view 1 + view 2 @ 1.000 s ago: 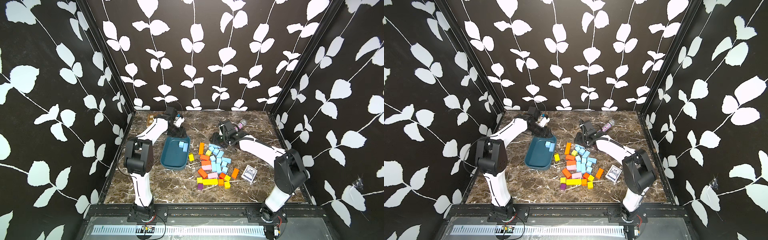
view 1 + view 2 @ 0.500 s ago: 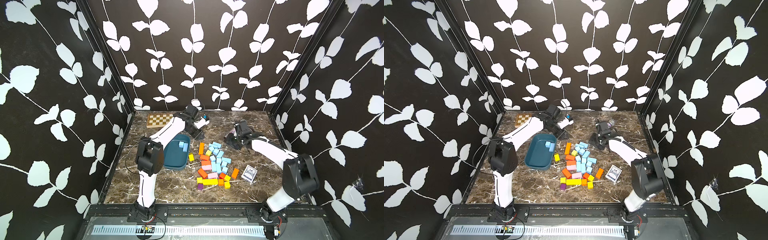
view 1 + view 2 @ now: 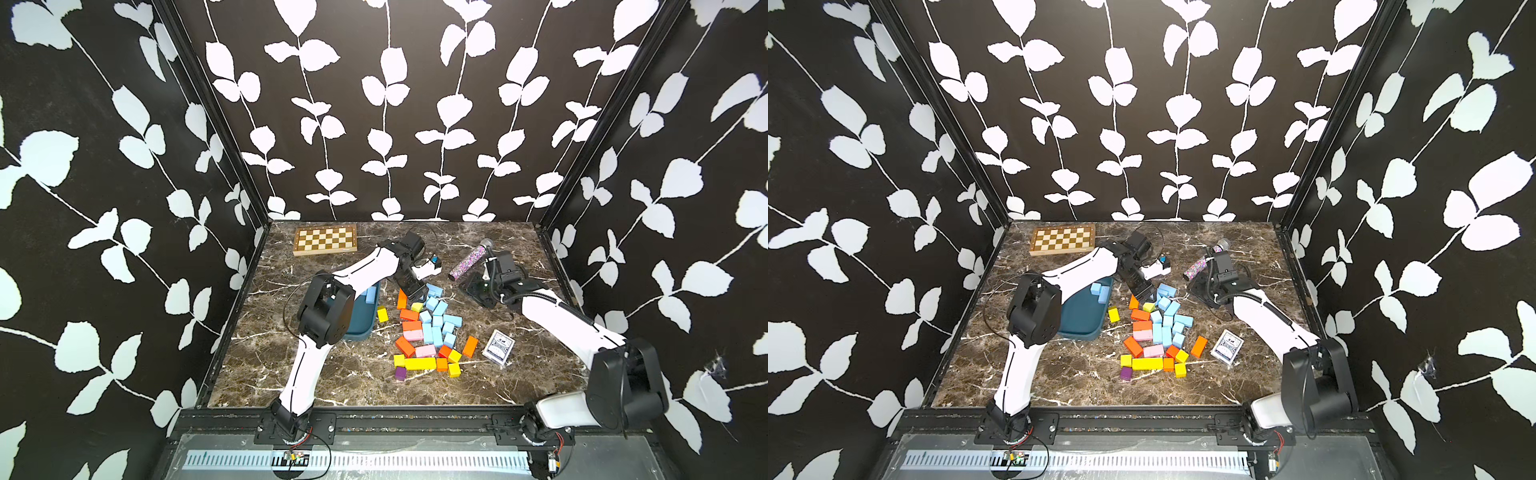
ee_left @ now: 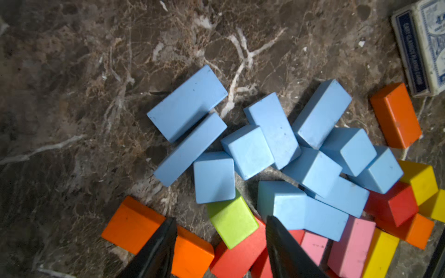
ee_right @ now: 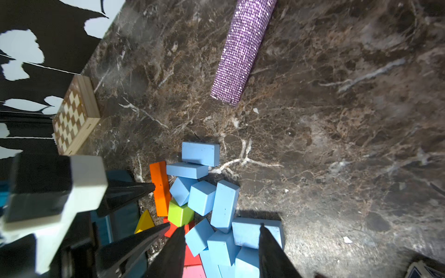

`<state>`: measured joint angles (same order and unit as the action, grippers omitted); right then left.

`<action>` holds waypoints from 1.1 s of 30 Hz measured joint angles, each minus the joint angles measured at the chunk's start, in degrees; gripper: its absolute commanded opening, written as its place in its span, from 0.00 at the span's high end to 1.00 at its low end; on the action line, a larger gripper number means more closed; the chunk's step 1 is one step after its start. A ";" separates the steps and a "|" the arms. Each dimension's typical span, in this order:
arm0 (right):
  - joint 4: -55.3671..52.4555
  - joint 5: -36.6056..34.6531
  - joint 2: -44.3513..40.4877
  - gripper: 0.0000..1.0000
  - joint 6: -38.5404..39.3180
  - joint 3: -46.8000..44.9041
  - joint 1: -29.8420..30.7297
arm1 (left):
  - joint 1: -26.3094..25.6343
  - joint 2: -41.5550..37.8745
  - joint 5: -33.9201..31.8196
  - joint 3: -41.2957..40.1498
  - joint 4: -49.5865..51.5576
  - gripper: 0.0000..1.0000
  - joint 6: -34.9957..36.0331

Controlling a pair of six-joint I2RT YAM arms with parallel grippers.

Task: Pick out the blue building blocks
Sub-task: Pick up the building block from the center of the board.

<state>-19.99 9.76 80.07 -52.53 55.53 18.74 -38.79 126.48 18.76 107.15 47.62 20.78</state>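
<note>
Looking down on the whole thing, the brown marble table [image 3: 266, 365] is the biggest item, obviously. Next is the dark teal tray [image 3: 1081, 318], sitting left of centre with the left arm crossing over part of it. The far left corner has a wooden chessboard [image 3: 325, 240] lying flat near the back wall.

The left end effector [image 4: 220, 219] hangs over the far end of the block pile with its jaws apart and nothing between them. From its wrist view, a lime block [image 4: 232, 221] and some orange ones sit right under the tips. The right end effector [image 5: 221, 226] is open too and empty, off to the right of the pile's far end.

Just beyond it, on the far side, lies a purple glittery microphone [image 3: 469, 262]. A deck of cards [image 3: 498, 347] sits to the right of the pile, on the nearer side.

Smallest stuff: the blue blocks [image 3: 436, 320]. Most are bunched in the middle of the table, right of the tray, mixed up with the other blocks [image 3: 419, 363] in orange, yellow, pink, red and purple. A few blue ones are already in the far end of the tray.
</note>
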 measured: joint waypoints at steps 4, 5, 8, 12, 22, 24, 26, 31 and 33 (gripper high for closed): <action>0.02 -0.76 -0.79 0.53 -0.04 0.02 0.00 | 0.22 0.66 -0.74 0.07 -1.49 0.39 0.02; 0.00 -0.81 -0.79 0.53 -0.07 0.02 0.00 | 0.26 0.83 -0.81 0.07 -1.62 0.40 0.00; 0.00 -1.03 -0.81 0.52 -0.35 0.02 0.00 | 0.28 1.49 -0.74 0.07 -1.66 0.40 -0.15; 0.02 -1.25 -0.85 0.53 -0.92 0.00 0.00 | 0.24 2.23 -0.61 0.07 -1.64 0.40 -0.85; 0.50 -1.25 -1.49 0.54 -1.55 -1.07 0.00 | -0.15 2.80 -0.44 0.07 -2.32 0.45 -3.32; 0.50 -1.25 -1.73 0.54 -1.57 -1.38 0.00 | -0.37 3.34 -0.44 0.07 -2.43 0.45 -3.69; 0.50 -1.27 -2.08 0.54 -1.73 -1.62 0.00 | -0.59 3.96 -0.37 0.07 -2.60 0.44 -4.26; 0.85 -1.49 -2.82 0.54 -2.12 -2.05 0.00 | -0.72 4.90 -0.39 0.07 -2.82 0.50 -4.98; 0.92 -1.57 -3.04 0.54 -2.19 -2.05 0.00 | -0.72 4.94 -0.63 0.07 -2.97 0.55 -5.33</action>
<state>-19.07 8.19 77.03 -54.72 53.47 18.74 -39.51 131.41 18.13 107.22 44.64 15.44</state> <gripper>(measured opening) 0.464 0.493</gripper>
